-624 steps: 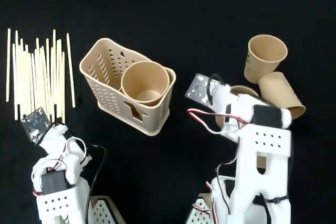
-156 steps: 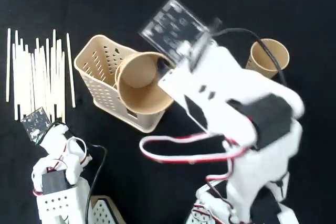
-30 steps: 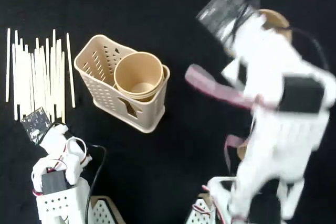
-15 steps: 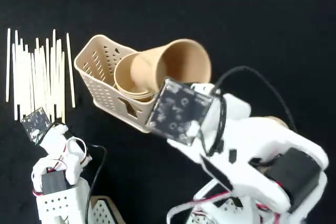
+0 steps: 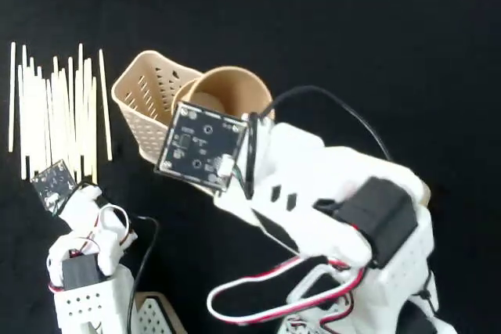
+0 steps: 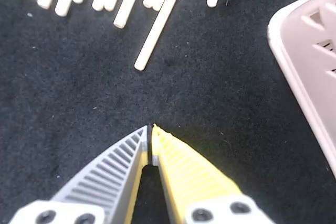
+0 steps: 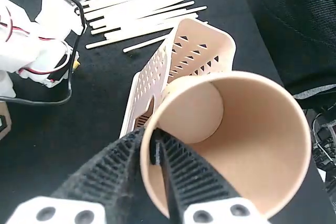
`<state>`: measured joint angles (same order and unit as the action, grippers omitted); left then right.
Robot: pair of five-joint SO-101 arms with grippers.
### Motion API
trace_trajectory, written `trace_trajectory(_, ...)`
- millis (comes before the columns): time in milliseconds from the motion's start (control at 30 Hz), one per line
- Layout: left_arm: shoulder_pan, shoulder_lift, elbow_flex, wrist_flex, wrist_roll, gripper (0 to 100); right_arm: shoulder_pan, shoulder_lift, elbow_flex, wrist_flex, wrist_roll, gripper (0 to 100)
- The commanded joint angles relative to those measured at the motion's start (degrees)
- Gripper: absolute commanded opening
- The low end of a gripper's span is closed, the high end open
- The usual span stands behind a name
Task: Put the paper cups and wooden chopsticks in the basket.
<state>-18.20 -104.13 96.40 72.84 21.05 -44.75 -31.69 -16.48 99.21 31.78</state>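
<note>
My right gripper (image 7: 155, 141) is shut on the rim of a tan paper cup (image 7: 247, 140), one finger inside it and one outside. In the high view this cup (image 5: 232, 90) hangs mouth-up over the right end of the beige slotted basket (image 5: 145, 95), with the right arm (image 5: 313, 185) reaching over it. The basket (image 7: 186, 59) lies just beyond the cup. Several wooden chopsticks (image 5: 55, 107) lie in a row left of the basket. My left gripper (image 6: 151, 129) is shut on nothing, low over the black cloth, a short way from the chopstick ends (image 6: 142, 9).
The left arm (image 5: 78, 228) sits at the front left corner. A corner of the basket (image 6: 310, 56) lies beside the left gripper. The table is covered in black cloth (image 5: 376, 60), open at the back right.
The right arm swung from the right side back over the basket, carrying a cup. That cup went from tilted on its side to nearly mouth-up. The left arm stayed still.
</note>
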Motion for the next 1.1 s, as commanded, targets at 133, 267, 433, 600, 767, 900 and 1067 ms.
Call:
trace_trajectory(133,0.40,-0.26,0.92,0.26,0.35,3,0.88,3.65,-6.11,1.58,0.62,1.1)
trace_trajectory(267,0.40,-0.26,0.92,0.26,0.35,3,5.36,5.93,-6.37,1.32,1.93,1.1)
trace_trajectory(433,0.40,-0.26,0.92,0.26,0.35,3,10.11,7.60,-5.85,1.67,2.73,1.1)
trace_trajectory(600,0.40,-0.26,0.92,0.26,0.35,3,9.05,9.63,-1.19,1.67,4.57,1.4)
trace_trajectory(767,0.40,-0.26,0.92,0.26,0.35,3,5.71,12.62,-0.84,1.32,3.43,1.5)
trace_trajectory(900,0.40,-0.26,0.92,0.26,0.35,3,5.45,14.20,-2.15,1.23,3.25,1.5)
trace_trajectory(1067,0.40,-0.26,0.92,0.26,0.35,3,5.45,14.64,-2.15,1.23,3.43,1.6)
